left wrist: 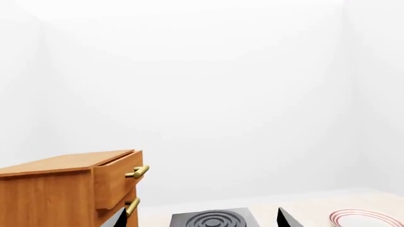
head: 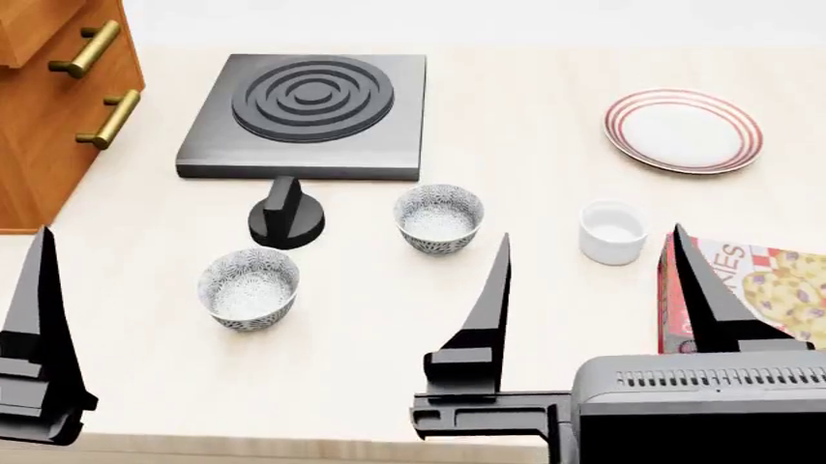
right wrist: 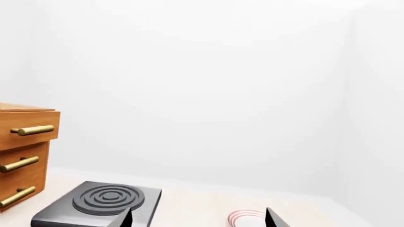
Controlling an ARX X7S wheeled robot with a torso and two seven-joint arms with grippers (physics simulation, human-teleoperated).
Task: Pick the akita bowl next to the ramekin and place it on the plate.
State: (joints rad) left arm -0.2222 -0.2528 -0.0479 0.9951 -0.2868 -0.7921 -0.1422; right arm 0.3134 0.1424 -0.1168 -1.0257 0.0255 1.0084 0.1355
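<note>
both claws spread and empty; akita bowl (head: pixel 439 218) sits near ramekin (head: pixel 610 232), off the plate (head: pixel 683 130).

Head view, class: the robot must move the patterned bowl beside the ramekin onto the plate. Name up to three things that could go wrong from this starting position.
1. Two look-alike bowls: the one beside the ramekin is the target bowl; the other bowl could be grabbed by mistake.
2. The right gripper, open and empty, might knock the ramekin on its way in.
3. On the carry to the plate, the bowl passes over or close by the ramekin and could clip it.
</note>
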